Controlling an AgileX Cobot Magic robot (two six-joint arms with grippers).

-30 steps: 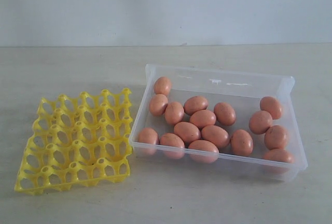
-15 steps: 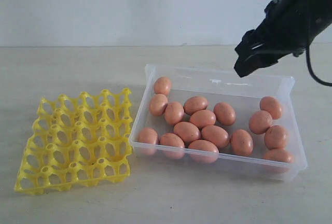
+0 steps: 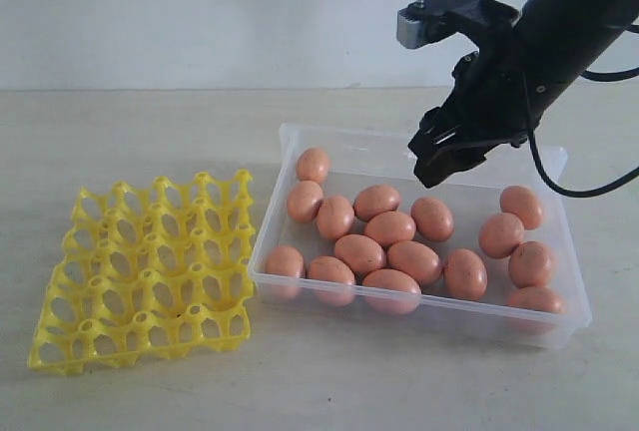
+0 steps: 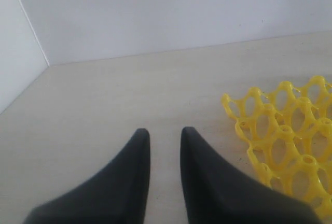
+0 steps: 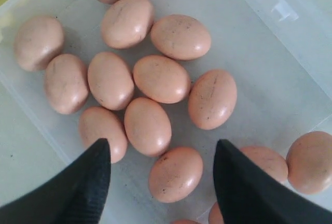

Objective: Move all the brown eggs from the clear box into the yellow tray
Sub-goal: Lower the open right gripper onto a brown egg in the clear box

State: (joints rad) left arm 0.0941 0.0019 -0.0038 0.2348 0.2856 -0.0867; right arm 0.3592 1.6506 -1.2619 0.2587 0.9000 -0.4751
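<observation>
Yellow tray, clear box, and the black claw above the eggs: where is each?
yellow tray (image 3: 150, 271): exterior view, middle of its lattice.
clear box (image 3: 349, 152): exterior view, far wall.
right gripper (image 5: 162, 143): right wrist view, midway between its open fingertips.

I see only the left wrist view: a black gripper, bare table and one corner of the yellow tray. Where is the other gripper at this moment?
Observer: The right gripper hangs over the clear box, near its far wall.
Operator: Are its jaws open?
Observer: Yes, they stand wide apart; in the right wrist view nothing sits between the fingers.
Operator: Where are the brown eggs?
Observer: All the brown eggs I can see lie loose in the clear box; the cells of the yellow tray are empty.
</observation>
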